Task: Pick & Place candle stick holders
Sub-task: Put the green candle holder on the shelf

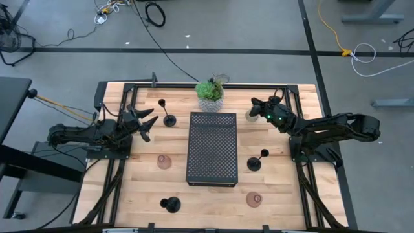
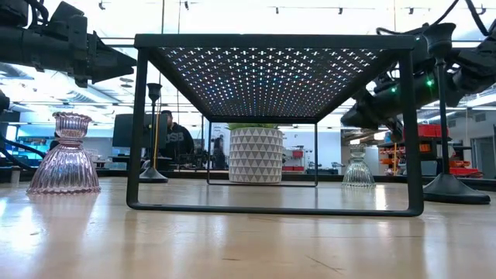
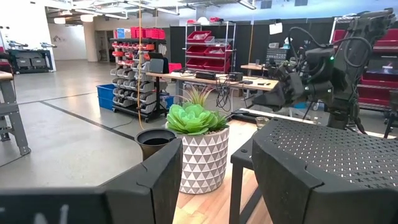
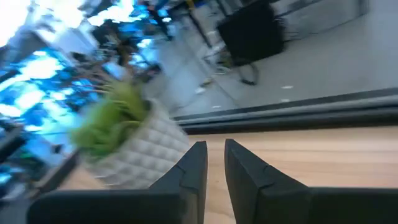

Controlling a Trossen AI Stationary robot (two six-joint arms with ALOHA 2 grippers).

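My left gripper [image 1: 147, 123] is open and empty, left of the tray, facing a black thin-stemmed holder [image 1: 167, 119] that stands on its round base. The holder's top cup [image 3: 155, 138] shows just beyond the fingers. My right gripper [image 1: 257, 107] is open by a narrow gap [image 4: 215, 155], empty, above and beside the clear glass cup [image 1: 251, 116] at the far right of the tray. Two more black holders [image 1: 254, 164] [image 1: 171, 205] and two pinkish cups [image 1: 164, 161] [image 1: 254, 199] stand on the table.
The black perforated tray [image 1: 211, 147] stands on legs in the table's middle. The green plant in a white pot [image 1: 210, 95] stands at the far edge between the two grippers. In the low view a person sits in the room behind the table.
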